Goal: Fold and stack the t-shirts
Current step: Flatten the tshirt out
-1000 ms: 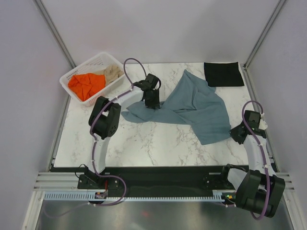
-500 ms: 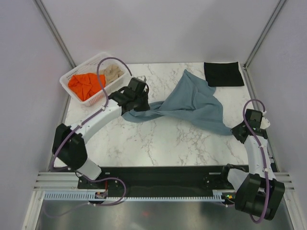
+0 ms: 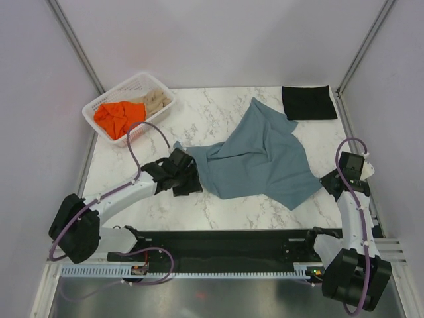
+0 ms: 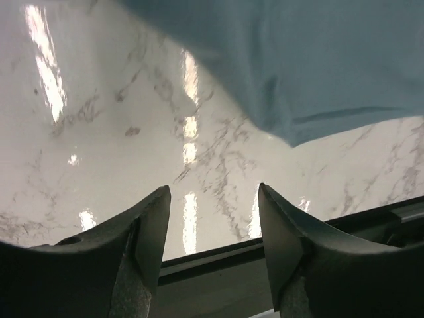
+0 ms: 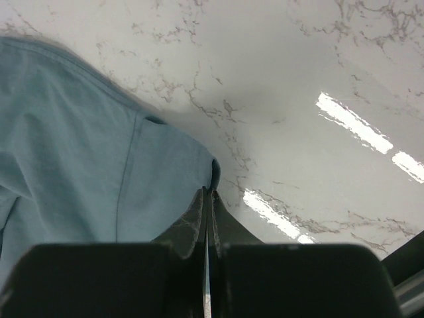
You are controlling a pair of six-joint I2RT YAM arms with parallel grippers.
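The slate blue-grey t-shirt (image 3: pixel 258 159) lies loosely spread across the middle of the marble table. My left gripper (image 3: pixel 191 183) is open and empty at the shirt's left edge. In the left wrist view (image 4: pixel 212 199) its jaws are wide apart over bare marble, with the shirt (image 4: pixel 298 66) just beyond them. My right gripper (image 3: pixel 329 183) is shut on the shirt's right edge. The right wrist view (image 5: pixel 209 193) shows the cloth (image 5: pixel 79 165) pinched at the fingertips. A folded black t-shirt (image 3: pixel 308 103) lies at the far right corner. The orange (image 3: pixel 118 116) and beige (image 3: pixel 156 101) shirts sit in the basket.
The white lattice basket (image 3: pixel 99 105) stands at the far left corner. Metal frame posts rise at both back corners. The table's dark front rail (image 4: pixel 218 255) runs just below the left jaws.
My left arm swung toward the near edge, pulling the shirt's left side with it, and its jaws now stand open. The shirt lies flatter and nearer. The right gripper barely moved.
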